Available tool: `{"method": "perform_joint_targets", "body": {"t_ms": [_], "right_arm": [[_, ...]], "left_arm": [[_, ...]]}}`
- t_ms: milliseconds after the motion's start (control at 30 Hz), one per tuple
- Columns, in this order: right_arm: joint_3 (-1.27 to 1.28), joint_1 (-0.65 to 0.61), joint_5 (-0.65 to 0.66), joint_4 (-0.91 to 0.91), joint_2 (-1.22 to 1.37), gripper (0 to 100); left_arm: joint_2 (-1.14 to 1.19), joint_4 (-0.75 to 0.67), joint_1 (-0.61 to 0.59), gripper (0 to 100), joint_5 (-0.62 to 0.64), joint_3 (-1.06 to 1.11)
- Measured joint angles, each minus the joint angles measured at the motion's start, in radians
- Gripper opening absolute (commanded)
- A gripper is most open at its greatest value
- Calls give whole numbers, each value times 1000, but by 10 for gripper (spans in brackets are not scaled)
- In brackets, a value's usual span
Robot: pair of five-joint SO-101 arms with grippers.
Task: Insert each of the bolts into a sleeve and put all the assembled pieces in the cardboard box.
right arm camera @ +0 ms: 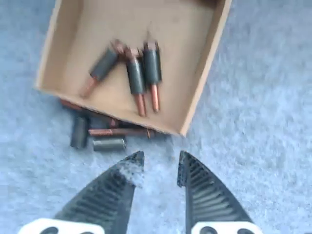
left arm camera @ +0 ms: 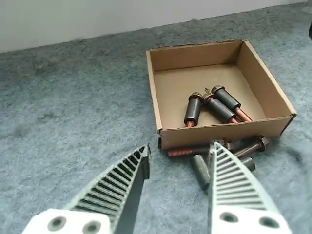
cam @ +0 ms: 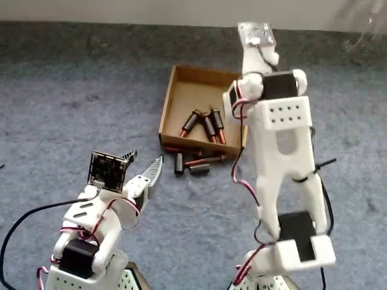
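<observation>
Grey carpet (cam: pixel 72 90) holds the cardboard box (cam: pixel 167 103) with three assembled pieces (cam: pixel 208 125) inside.

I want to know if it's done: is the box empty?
Not empty. Three sleeved bolts lie on the floor of the cardboard box.

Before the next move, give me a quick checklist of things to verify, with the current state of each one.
1. The left end effector is open and empty: ok.
2. The right end effector is open and empty: ok.
3. Three assembled pieces lie inside the cardboard box: ok.
4. Every bolt is sleeved: not ok; two loose bolts and two loose sleeves lie on the carpet beside the box.
5. The loose parts are spaced for single grasps: cannot tell.
</observation>
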Motion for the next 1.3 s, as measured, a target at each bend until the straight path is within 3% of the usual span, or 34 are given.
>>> {"method": "perform_joint_targets", "body": {"t_ms": [267,433,533,767,1300], "right_arm": [[847,155,178,-371,-373,101],[1171,161,235,-491,-476,101],[1254,158,241,-552,-493,101],[1295,161,241,-597,-506,101],[1350,161,244,-657,-511,101]], "left_arm": [[436,0,57,104,-115,-189],[858,98,132,183,-319,-417],[1111,163,196,195,-407,-552],[1564,170,264,188,-466,-793],[2056,12,278,188,-531,-1117]]}}
